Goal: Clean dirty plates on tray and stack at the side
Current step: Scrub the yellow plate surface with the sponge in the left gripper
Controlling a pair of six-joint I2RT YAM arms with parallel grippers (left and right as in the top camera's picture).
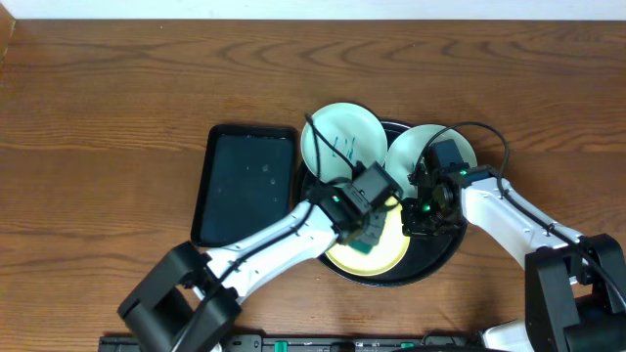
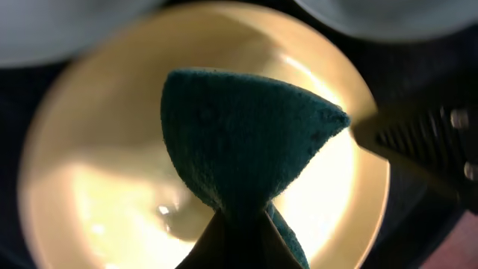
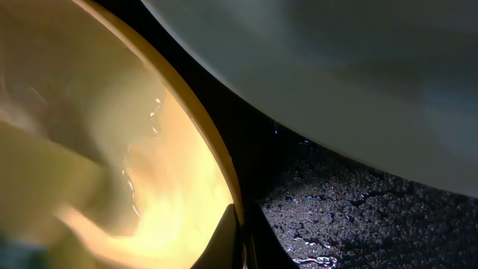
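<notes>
Yellow is the plate (image 1: 383, 259) that sits on the near side of the big round black tray (image 1: 440, 256), and it looks clean and shiny (the wrist views show light glinting off it).

The left gripper (image 2: 236, 239) is over the middle of this plate. Its fingers are squeezed tight on a dark teal sponge (image 2: 239, 134), which bends up into a fat cone shape. The sponge hangs above the inside of the plate. I cannot tell if it is touching the plate.

The right gripper (image 3: 240, 235) is at the right edge of the yellow plate, still inside the tray. Its fingers are almost together, and the thin rim of the plate runs in between them, so it has hold of the plate.

Two pale mint-blue plates lie at the far side of the tray. One (image 1: 333, 137) is at the far left and sticks out over the tray's rim. It has blue-green marker lines on it. The other one (image 1: 409, 147) is at the far right, partly hidden by the right arm.

A smaller black tray (image 1: 245, 181), shaped like a box lid, lies just left of the round tray on the brown wood table (image 1: 98, 147).
</notes>
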